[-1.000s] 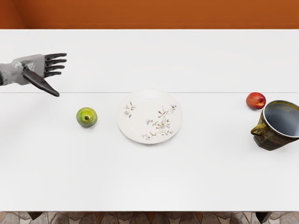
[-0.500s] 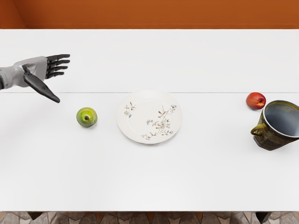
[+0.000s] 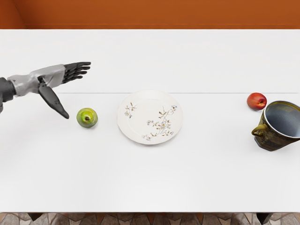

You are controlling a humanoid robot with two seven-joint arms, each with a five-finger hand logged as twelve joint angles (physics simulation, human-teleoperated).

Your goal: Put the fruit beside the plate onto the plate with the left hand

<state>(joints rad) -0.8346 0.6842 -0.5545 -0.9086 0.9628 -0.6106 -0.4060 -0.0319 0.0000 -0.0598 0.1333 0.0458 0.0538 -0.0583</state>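
Observation:
A green pear (image 3: 87,117) stands on the white table just left of the plate (image 3: 149,116), a white dish with a floral pattern and nothing on it. My left hand (image 3: 66,84) comes in from the left edge and hovers above and to the left of the pear. Its fingers (image 3: 77,69) are spread and point right, and the thumb (image 3: 55,101) hangs down toward the table left of the pear. The hand holds nothing and does not touch the fruit. The right arm is out of sight.
A red apple (image 3: 257,101) lies at the far right, beside a dark olive mug (image 3: 277,125) with a handle on its left. An orange wall runs behind the table's far edge.
My left hand has moved right and slightly down, closing the distance to the pear. Pear, plate, apple and mug have not moved.

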